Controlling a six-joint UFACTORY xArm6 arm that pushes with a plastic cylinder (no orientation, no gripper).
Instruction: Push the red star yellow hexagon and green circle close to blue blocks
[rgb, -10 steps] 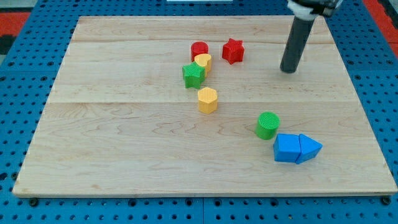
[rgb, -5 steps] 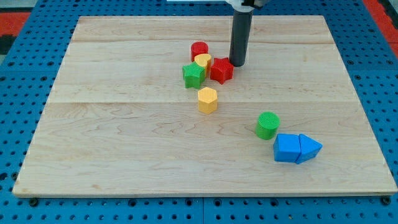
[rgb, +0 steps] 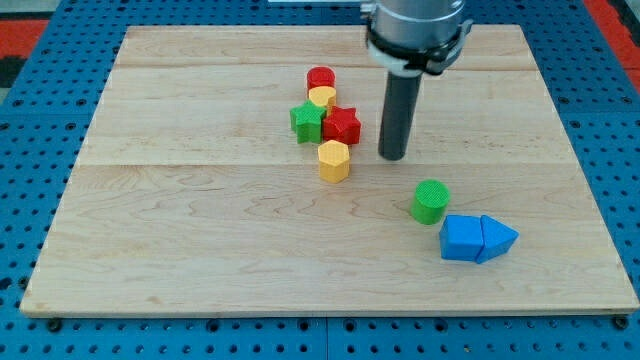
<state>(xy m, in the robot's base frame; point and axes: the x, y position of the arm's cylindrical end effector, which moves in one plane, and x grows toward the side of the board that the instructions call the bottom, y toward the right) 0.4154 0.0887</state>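
Note:
The red star (rgb: 342, 125) lies near the board's middle top, touching the green star (rgb: 307, 122) on its left and just above the yellow hexagon (rgb: 334, 160). The green circle (rgb: 430, 201) stands lower right, just up-left of the blue cube (rgb: 461, 239) and the blue triangle (rgb: 497, 238), which sit side by side. My tip (rgb: 393, 156) is down on the board, to the right of the red star and the yellow hexagon, apart from both, and above-left of the green circle.
A red cylinder (rgb: 321, 79) and a small yellow block (rgb: 322, 98) sit stacked in a column just above the two stars. The wooden board (rgb: 180, 230) lies on a blue pegboard table.
My tip swept left from the upper right, pushed the red star down-left against the green star, then moved down and slightly right. The green star shifted a little left.

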